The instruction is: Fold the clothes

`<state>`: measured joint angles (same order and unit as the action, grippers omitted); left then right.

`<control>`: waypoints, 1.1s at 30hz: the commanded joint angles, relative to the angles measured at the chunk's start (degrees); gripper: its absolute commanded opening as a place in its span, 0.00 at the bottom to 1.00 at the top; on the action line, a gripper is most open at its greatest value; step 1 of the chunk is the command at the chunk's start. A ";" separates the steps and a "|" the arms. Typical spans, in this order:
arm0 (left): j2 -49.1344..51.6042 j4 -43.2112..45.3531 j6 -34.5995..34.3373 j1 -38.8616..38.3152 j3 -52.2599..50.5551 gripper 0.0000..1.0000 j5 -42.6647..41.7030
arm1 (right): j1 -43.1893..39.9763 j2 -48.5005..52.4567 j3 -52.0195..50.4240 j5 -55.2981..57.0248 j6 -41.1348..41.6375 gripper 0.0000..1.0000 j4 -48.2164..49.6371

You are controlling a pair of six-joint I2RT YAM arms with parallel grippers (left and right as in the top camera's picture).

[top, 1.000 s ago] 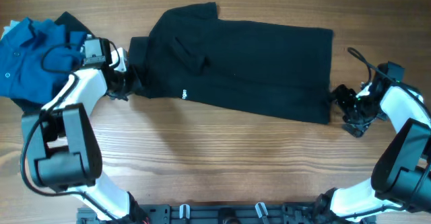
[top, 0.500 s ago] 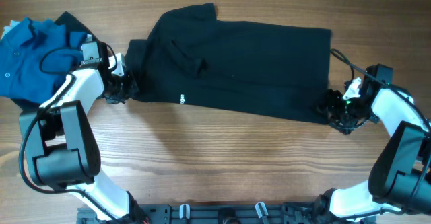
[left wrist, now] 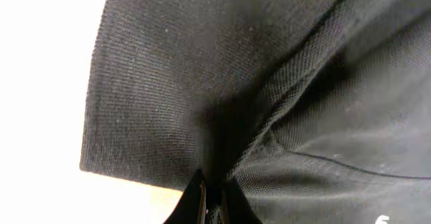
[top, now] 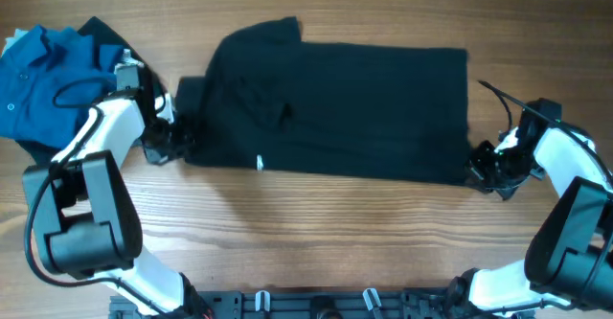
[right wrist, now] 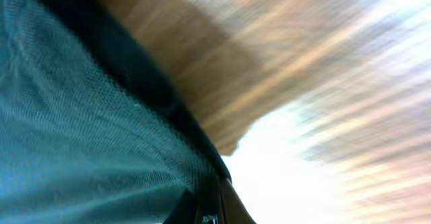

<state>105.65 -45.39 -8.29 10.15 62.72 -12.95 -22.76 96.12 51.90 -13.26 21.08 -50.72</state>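
A black shirt (top: 335, 108) lies spread across the middle of the table, collar end to the left. My left gripper (top: 177, 137) is shut on its near left corner, by the sleeve. The left wrist view shows black knit fabric (left wrist: 202, 103) bunched into the closed jaws at the bottom edge. At the shirt's near right corner my right gripper (top: 479, 169) is shut on the hem. In the right wrist view the fabric (right wrist: 81, 136) runs down into the closed jaws, with blurred wood behind.
A crumpled blue shirt (top: 43, 75) with dark cloth beneath it lies at the far left. The wooden table (top: 316, 233) shows bare in front of the black shirt. A thin cable (top: 498, 97) loops off the right arm.
Both grippers closed on the shirt's near corners. The right one moved in to the hem and shut. The shirt's near edge has been drawn straighter and its body shifted slightly.
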 commanded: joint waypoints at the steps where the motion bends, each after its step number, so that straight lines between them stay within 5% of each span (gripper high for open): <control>1: -1.92 -8.04 -2.69 -0.07 -1.95 0.04 1.92 | -1.51 -1.73 1.09 6.27 1.42 0.04 -1.07; 7: -1.95 -12.11 -4.61 -2.34 -7.10 0.04 2.16 | -1.53 -1.73 1.09 7.50 1.01 0.07 -3.34; 9: -1.95 -13.42 -4.59 -2.34 -7.28 0.06 2.16 | -1.53 -1.75 1.11 7.26 0.98 0.51 -3.30; 12: -2.80 -13.09 -4.59 -2.27 -6.71 0.21 2.14 | -1.53 -1.86 2.25 6.69 0.94 0.63 -2.69; 17: -6.80 -17.84 -4.46 -2.27 2.43 0.33 2.84 | -1.53 -4.31 9.51 3.37 0.94 0.65 -3.82; 23: -11.61 -19.37 -3.41 -3.21 18.40 0.41 2.97 | -1.53 -10.40 19.15 -13.27 -5.60 0.65 -1.27; 26: -11.80 -7.85 0.76 -6.43 21.20 0.42 -5.97 | -1.40 -12.55 19.34 -22.32 -7.65 0.65 3.58; 33: -2.91 16.48 6.12 -16.85 21.20 0.42 -3.93 | -0.04 -11.56 19.28 -21.64 -9.07 0.67 3.93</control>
<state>96.14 -34.57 -6.35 -2.61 83.35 -16.38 -23.46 83.94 70.46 -32.88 14.13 -46.87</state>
